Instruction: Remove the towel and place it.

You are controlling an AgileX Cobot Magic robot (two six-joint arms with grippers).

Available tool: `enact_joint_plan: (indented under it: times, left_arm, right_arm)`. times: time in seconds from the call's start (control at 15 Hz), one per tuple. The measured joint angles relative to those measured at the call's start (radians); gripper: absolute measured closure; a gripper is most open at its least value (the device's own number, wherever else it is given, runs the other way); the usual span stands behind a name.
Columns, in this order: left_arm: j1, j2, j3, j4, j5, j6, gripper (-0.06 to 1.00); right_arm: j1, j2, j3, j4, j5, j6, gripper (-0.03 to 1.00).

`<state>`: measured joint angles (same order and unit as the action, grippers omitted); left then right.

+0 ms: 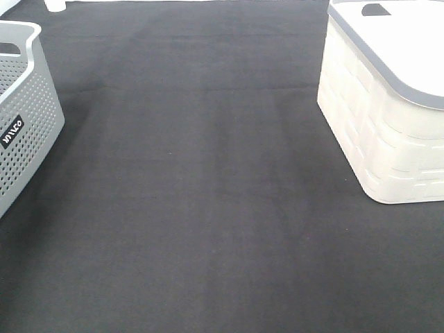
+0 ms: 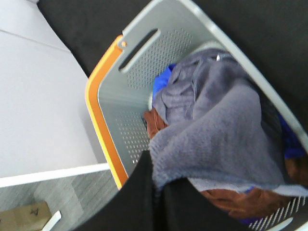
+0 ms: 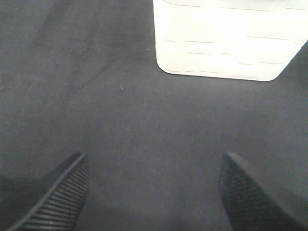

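The greyish-lavender towel [image 2: 216,130] hangs from my left gripper over other laundry inside the grey perforated basket [image 2: 144,67] in the left wrist view. My left gripper [image 2: 159,185] sits at the towel's near edge, its dark fingers [image 2: 134,202] closed together with a fold of towel pinched between them. My right gripper [image 3: 154,192] is open and empty, hovering over the black table cover in front of the white basket [image 3: 221,38]. Neither gripper shows in the exterior high view, and the towel is hidden there.
The grey basket [image 1: 21,111] stands at the left edge and the white basket with a grey rim [image 1: 388,118] at the right. Brown cloth [image 2: 231,202] and blue cloth [image 2: 288,144] lie under the towel. An orange basket rim [image 2: 96,120] sits beside the grey basket. The black table cover [image 1: 208,194] lies between the baskets.
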<state>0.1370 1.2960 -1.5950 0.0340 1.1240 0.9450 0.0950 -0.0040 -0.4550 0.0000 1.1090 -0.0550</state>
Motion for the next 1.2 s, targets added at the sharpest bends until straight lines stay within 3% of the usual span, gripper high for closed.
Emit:
enact_joint_plan:
  times: [0.27, 0.47, 0.67, 0.87, 1.2]
  left_arm:
    - [0.000, -0.008, -0.124, -0.062, 0.004, -0.039, 0.94]
    - [0.000, -0.003, -0.220, -0.108, 0.006, -0.068, 0.94]
    - [-0.008, 0.057, -0.333, -0.148, 0.049, -0.081, 0.94]
    - [-0.121, 0.150, -0.486, -0.117, 0.073, -0.130, 0.94]
    - [-0.392, 0.317, -0.669, 0.109, 0.091, -0.227, 0.94]
  right_arm:
    - [0.000, 0.000, 0.000, 0.008, 0.000, 0.000, 0.24]
    - [0.000, 0.005, -0.004, 0.082, -0.024, -0.003, 0.24]
    - [0.000, 0.097, -0.029, 0.190, -0.092, -0.089, 0.24]
    - [0.000, 0.235, -0.070, 0.333, -0.193, -0.215, 0.24]
    - [0.000, 0.454, -0.114, 0.657, -0.277, -0.553, 0.24]
